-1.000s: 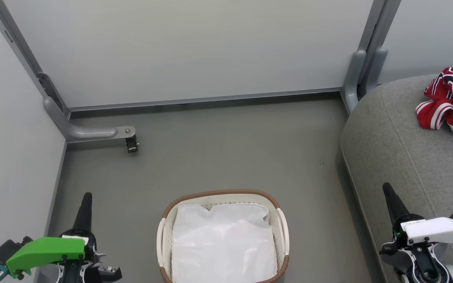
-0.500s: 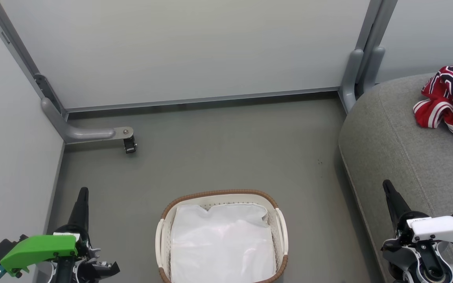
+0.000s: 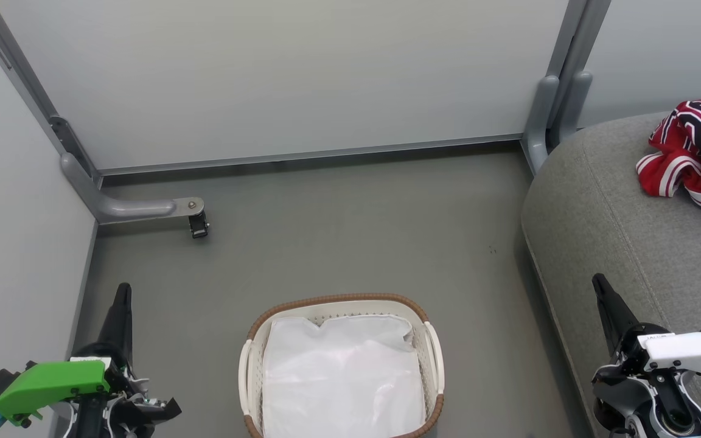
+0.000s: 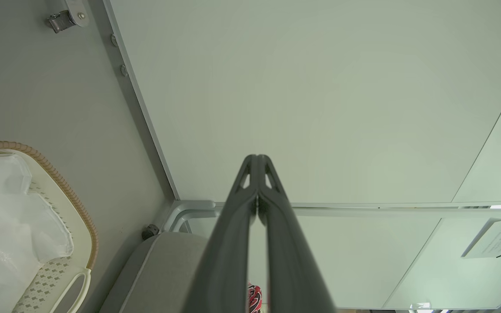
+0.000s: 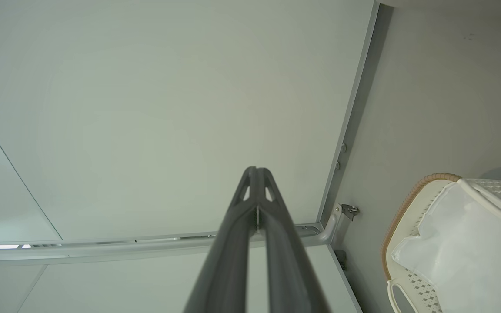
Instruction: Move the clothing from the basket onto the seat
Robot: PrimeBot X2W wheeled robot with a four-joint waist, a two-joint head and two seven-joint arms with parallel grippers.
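The clothes (image 3: 691, 155) lay on the seat (image 3: 618, 231).
Left gripper (image 3: 122, 291) and right gripper (image 3: 599, 281) were squeezed shut, empty, since the basket (image 3: 338, 298) held no clothes.

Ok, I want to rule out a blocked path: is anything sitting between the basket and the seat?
Nothing visible does. Only bare floor separates the basket from the seat. The red clothing already lies on the seat, and the basket shows just its white liner.
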